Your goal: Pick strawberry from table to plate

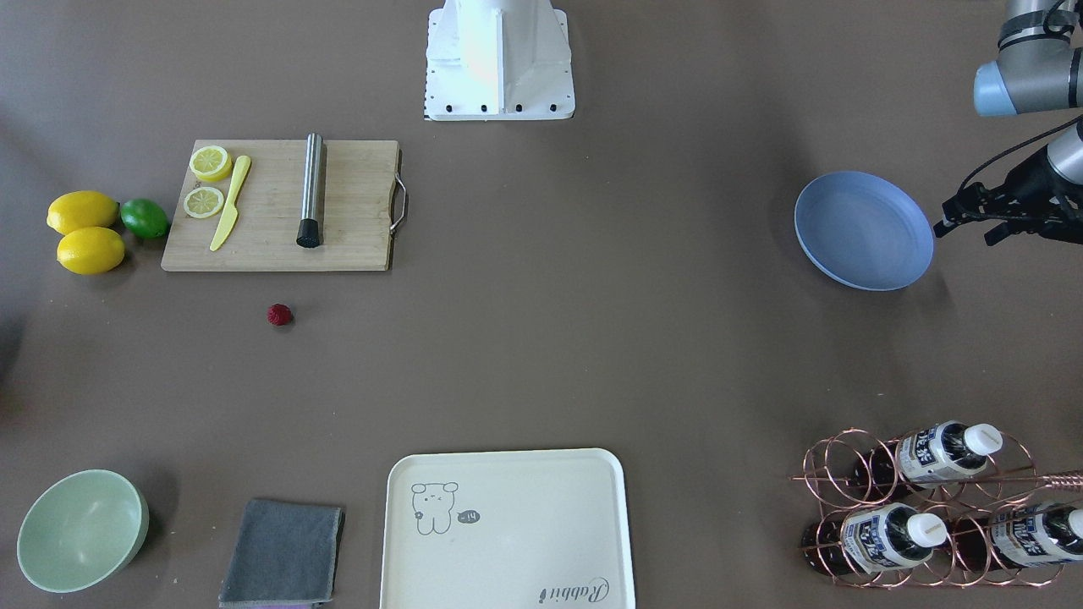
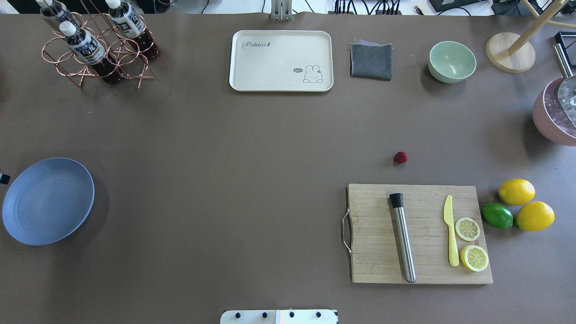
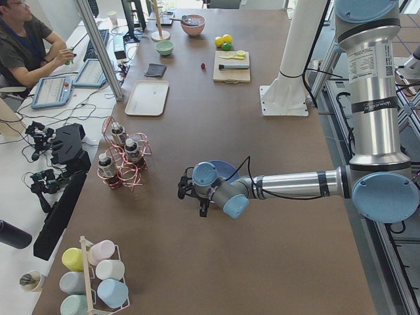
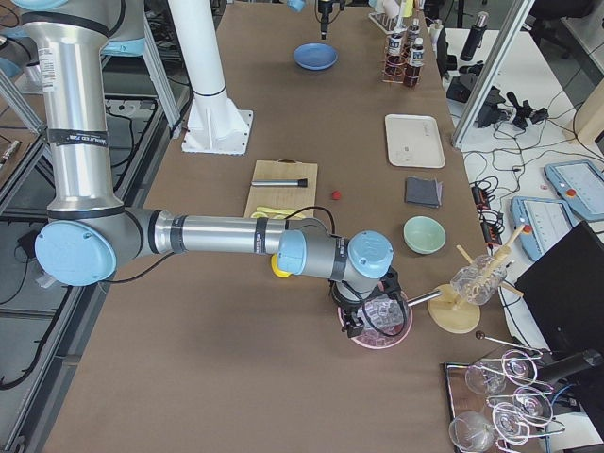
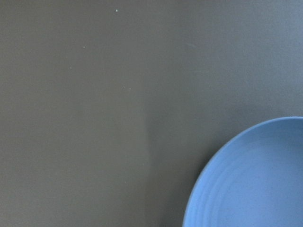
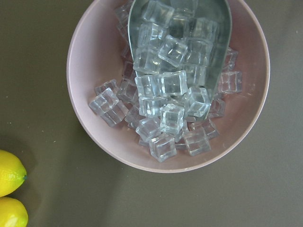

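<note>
The small dark-red strawberry (image 1: 280,315) (image 2: 401,157) lies alone on the brown table (image 1: 541,355), just off the far edge of the cutting board. The blue plate (image 1: 863,230) (image 2: 47,201) sits at the table's other end with nothing on it. My left gripper (image 1: 966,233) hangs beside the plate's outer rim, its fingers apart and holding nothing; the left wrist view shows only the plate's edge (image 5: 255,179). My right gripper (image 4: 363,319) hovers over a pink bowl of ice, far from the berry. It is open.
A bamboo cutting board (image 2: 418,234) carries a steel muddler, a yellow knife and lemon halves. Two lemons (image 2: 516,191) and a lime lie beside it. The pink ice bowl (image 6: 165,85) holds a metal scoop. Cream tray (image 2: 281,60), grey cloth, green bowl (image 2: 452,61) and bottle rack (image 2: 96,45) line the far edge.
</note>
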`<action>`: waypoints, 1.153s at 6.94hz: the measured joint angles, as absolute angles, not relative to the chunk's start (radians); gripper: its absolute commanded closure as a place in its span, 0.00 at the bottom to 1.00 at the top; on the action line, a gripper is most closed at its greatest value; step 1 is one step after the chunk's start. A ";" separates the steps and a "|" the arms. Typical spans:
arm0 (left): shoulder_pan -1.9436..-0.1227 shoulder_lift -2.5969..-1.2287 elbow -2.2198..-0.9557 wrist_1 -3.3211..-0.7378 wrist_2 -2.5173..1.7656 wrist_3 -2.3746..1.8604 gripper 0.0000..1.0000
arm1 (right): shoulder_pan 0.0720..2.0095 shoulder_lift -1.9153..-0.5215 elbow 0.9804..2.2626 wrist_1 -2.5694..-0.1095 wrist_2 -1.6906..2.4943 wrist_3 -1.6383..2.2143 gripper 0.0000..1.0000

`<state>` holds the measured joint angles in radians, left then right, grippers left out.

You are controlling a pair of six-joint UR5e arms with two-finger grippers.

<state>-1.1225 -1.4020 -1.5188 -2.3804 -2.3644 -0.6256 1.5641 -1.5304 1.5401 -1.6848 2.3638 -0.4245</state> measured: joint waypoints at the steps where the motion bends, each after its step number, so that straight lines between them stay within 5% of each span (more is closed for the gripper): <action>1: -1.094 -1.403 -1.500 -2.426 -2.355 -0.665 0.26 | 1.563 -1.531 1.540 -1.684 2.364 -0.424 0.00; 7: -1.052 -1.410 -1.455 -2.504 -2.350 -0.693 0.52 | 1.561 -1.531 1.537 -1.685 2.364 -0.423 0.00; 8: -1.051 -1.410 -1.455 -2.505 -2.350 -0.693 0.67 | 1.560 -1.531 1.537 -1.685 2.364 -0.424 0.00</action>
<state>-1.0511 -1.4097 -1.4547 -2.5047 -2.3500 -0.6934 1.5604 -1.5314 1.5371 -1.6847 2.3639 -0.4237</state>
